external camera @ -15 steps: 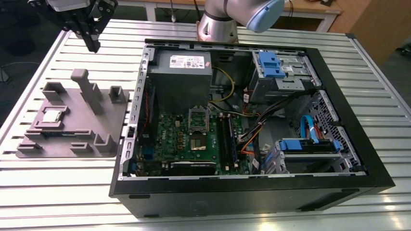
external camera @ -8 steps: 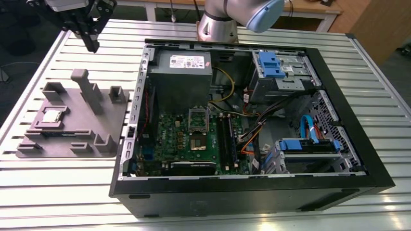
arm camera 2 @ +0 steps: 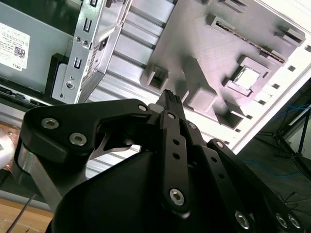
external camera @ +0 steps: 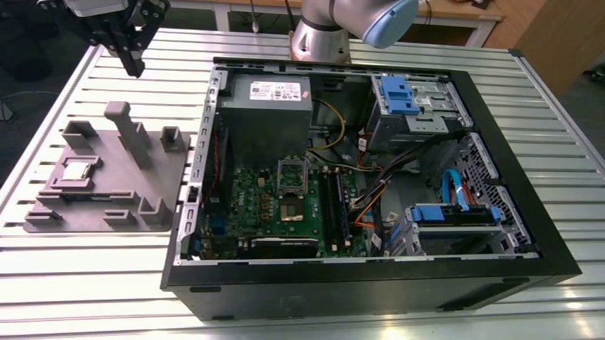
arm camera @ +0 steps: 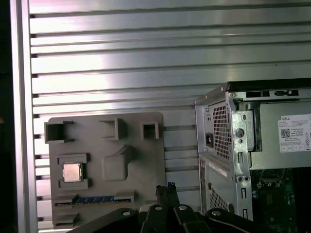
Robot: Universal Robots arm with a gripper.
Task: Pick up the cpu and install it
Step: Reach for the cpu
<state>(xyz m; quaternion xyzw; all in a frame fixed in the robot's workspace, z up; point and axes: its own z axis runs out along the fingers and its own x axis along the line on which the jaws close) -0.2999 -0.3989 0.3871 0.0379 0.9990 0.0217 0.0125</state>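
You are at the very start of the pick: the cpu (external camera: 78,172) has not been lifted. It lies flat, metal top up, in its square pocket on the grey tray (external camera: 142,188), which rests on the table (external camera: 95,283) just beside the open case (external camera: 529,241), on the exterior view's left. In both wrist views you can see it seated there (arm camera: 72,172) (arm camera 2: 246,77), with the pocket's low walls around it.

Your gripper (external camera: 135,68) hangs above the table beyond the tray's far edge, well apart from the cpu and touching nothing. Its jaws are pressed together and hold nothing; the first wrist view shows the tips (arm camera: 165,188) side by side over bare table next to the tray.

As I judge it, the grasp calls for spread jaws, brought squarely over the pocket and lowered straight, so the tips land on two opposite edges of the chip rather than on the pocket walls. The tall post (external camera: 130,134) on the tray stands near that path, so give it room. The board (external camera: 283,205) inside the case waits for the chip.
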